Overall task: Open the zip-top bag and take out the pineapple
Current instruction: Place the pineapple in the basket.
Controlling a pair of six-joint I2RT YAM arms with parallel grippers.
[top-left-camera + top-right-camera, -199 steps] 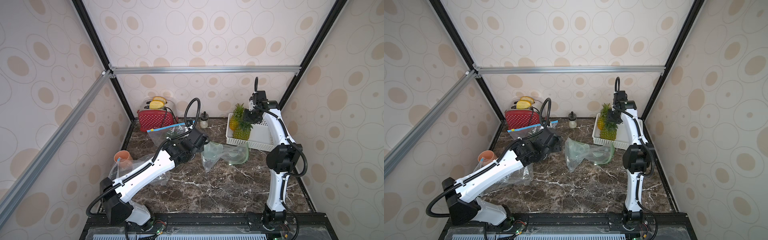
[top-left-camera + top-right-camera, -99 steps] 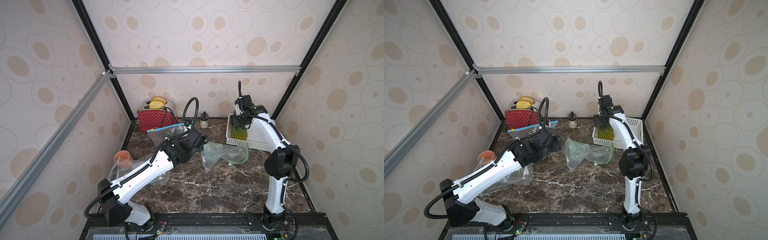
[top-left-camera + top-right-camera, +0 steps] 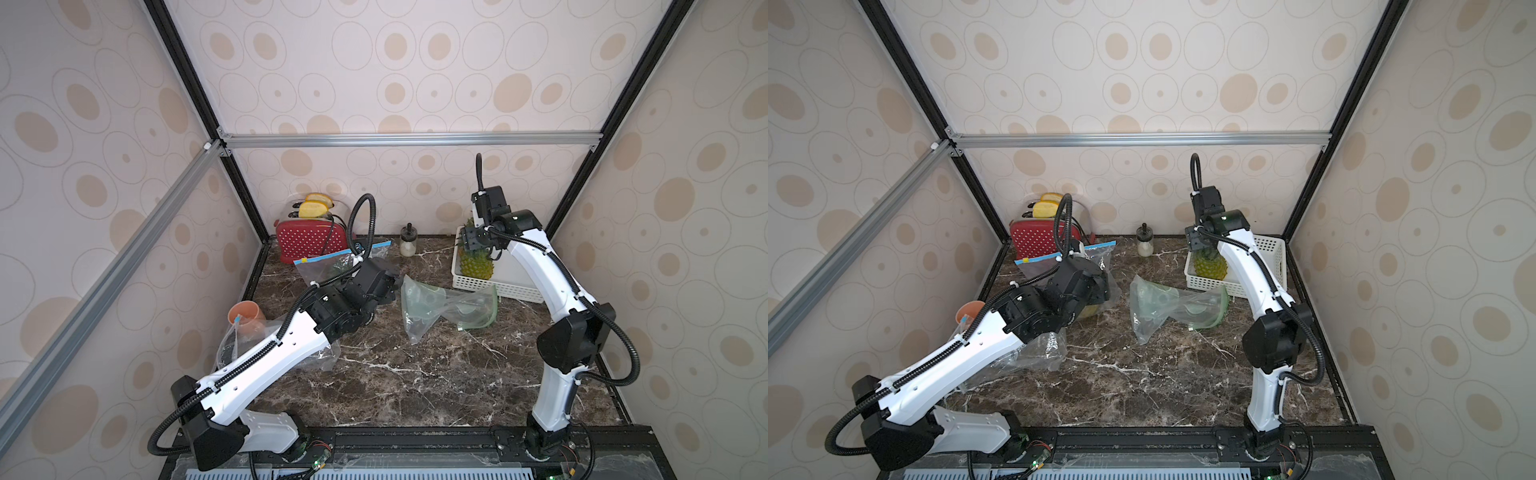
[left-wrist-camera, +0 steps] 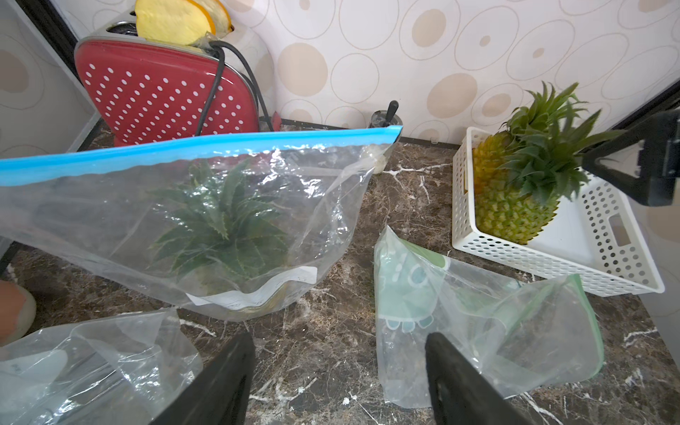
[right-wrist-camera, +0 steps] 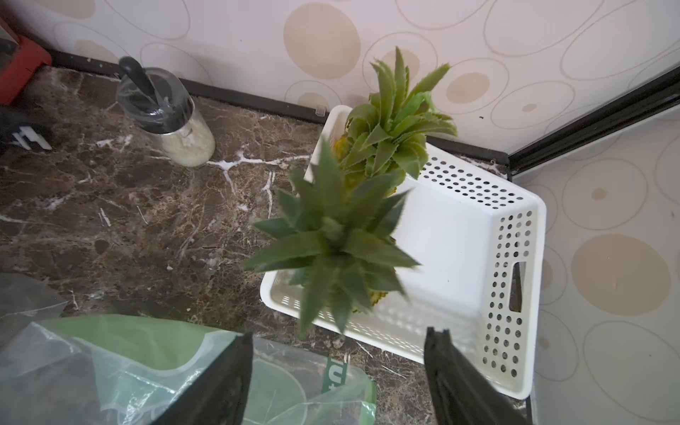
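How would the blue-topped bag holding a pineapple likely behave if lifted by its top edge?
The blue-topped bag is thin, wrinkled film, so it would probably sag, not hold shape. The pineapple sits at its bottom, so weight likely hangs low and swings.

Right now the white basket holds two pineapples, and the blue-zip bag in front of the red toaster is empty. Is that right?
One thing is wrong: the blue-zip bag is not empty. The left wrist view shows a pineapple inside it, leaves visible through the plastic. The white basket does hold two pineapples, and the bag stands in front of the red toaster.
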